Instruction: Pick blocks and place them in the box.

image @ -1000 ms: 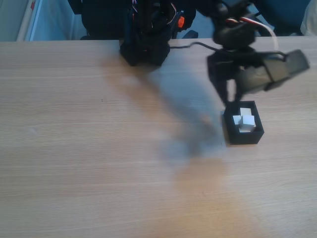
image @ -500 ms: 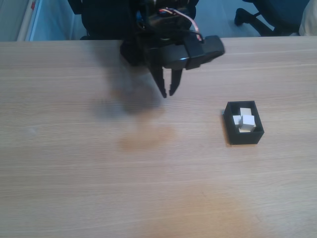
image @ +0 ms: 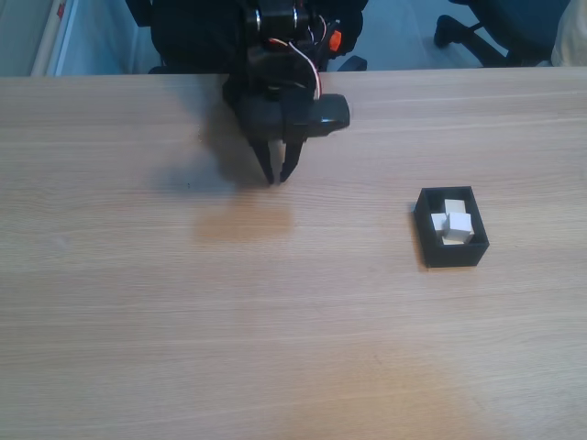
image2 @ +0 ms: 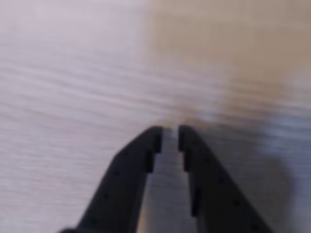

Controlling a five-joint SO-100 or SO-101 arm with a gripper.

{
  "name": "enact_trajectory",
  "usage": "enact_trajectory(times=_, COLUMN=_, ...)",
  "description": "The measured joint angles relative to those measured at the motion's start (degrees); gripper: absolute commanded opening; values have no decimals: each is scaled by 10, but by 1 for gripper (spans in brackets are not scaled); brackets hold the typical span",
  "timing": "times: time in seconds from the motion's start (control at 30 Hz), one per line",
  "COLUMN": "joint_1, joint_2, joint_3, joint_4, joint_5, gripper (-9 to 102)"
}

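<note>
Hanging over bare table (image: 138, 302), pincer (image: 276, 176) being held shut and empty, white blocks (image: 452, 223) lying in box (image: 429, 240) well apart.

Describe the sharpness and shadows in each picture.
Fixed view: fairly sharp, the gripper casts a soft shadow leftward on the wooden table; white blocks in the black box look slightly overexposed. Wrist view: heavily blurred wood grain, gripper fingertips soft, jaws shut.

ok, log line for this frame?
hand: empty, shut, above bare table | blocks: in box | loose blocks: none seen
</note>
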Motion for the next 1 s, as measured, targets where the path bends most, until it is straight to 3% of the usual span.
enact_trajectory(times=0.4, joint_1=17, joint_2=1, joint_3=32, joint_4=70, joint_5=47, gripper=0)
enact_trajectory(times=1.0, joint_1=21, joint_2=2, joint_3=31, joint_4=70, joint_5=47, gripper=0)
